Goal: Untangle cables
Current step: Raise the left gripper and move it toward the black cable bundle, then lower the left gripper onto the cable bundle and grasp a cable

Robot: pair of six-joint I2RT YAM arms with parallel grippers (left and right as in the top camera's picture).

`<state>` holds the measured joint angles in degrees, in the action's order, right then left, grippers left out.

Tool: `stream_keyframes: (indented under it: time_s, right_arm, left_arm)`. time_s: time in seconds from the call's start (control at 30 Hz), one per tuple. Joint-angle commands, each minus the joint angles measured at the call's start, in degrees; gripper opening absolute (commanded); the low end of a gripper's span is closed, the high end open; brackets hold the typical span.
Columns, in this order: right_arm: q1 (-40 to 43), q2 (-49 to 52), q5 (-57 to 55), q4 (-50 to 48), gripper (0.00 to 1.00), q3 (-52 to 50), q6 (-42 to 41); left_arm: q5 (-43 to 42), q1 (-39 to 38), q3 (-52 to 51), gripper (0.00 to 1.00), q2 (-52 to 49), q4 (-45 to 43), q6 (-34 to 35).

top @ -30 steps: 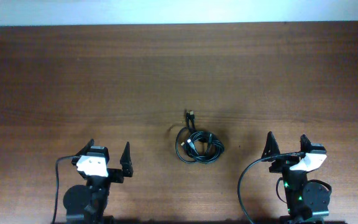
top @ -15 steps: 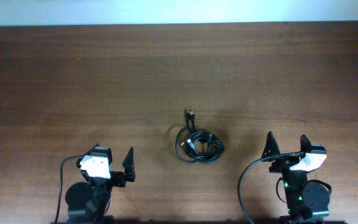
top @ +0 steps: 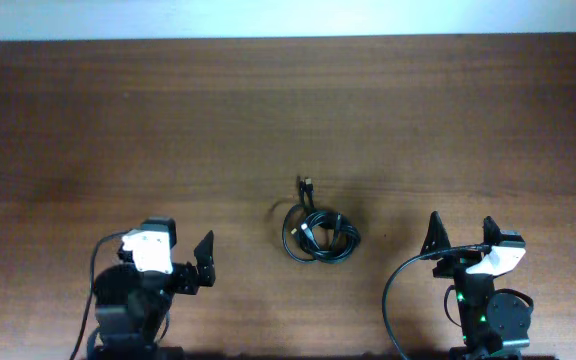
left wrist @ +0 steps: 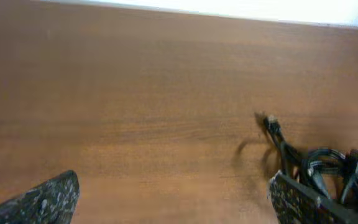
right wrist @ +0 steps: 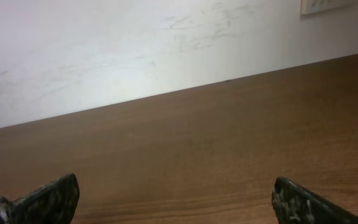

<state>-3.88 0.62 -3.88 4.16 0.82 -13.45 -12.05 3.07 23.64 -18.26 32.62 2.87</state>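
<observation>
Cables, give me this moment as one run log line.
cables bunched, untouched | left end effector open, empty | right end effector open, empty

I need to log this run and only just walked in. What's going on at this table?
Nothing is being handled yet. The cables lie in one tangled bunch on the table, between the two arms, with one plug end sticking out on the far side. The left gripper is open and empty, and its camera catches the bunch at its right edge. The right gripper is also open, holds nothing and sits beside the bunch.
</observation>
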Motion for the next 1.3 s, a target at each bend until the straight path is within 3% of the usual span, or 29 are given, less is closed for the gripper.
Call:
stream_keyframes:
  time_s: [0.0,0.17,0.37,0.7,0.87,1.07,1.27]
  right_arm:
    - [-0.70,-0.31,-0.90,0.04,0.98,-0.50,0.11]
    - [-0.70,-0.31,-0.90,0.04,0.98,-0.50,0.11]
    - [-0.70,-0.33,-0.90,0.04,0.98,-0.50,0.11]
    - [-0.70,-0.33,-0.90,0.04,0.98,-0.50,0.11]
    - [-0.70,-0.33,-0.90,0.04,0.98,-0.50,0.11]
    - [-0.70,-0.33,-0.90,0.04,0.99,-0.50,0.11]
    - [-0.70,-0.33,-0.90,0.04,0.98,-0.50,0.11]
  left_arm:
    - [-0.66,0.09,5.16,0.99,-6.84,2.43,0.55]
    - [-0.96,0.09,11.15,0.99,-15.26,7.58,0.52]
    - [-18.73,0.09,11.17,0.99,-15.96,7.58,0.59]
    - [-18.53,0.09,11.17,0.96,-15.98,8.83,0.63]
    - [-13.99,0.09,12.13,0.94,-16.92,9.11,4.00]
    - [-13.38,0.07,20.00,0.90,-30.53,12.85,4.02]
    - [-9.42,0.02,21.86,0.89,-36.76,14.86,6.95]
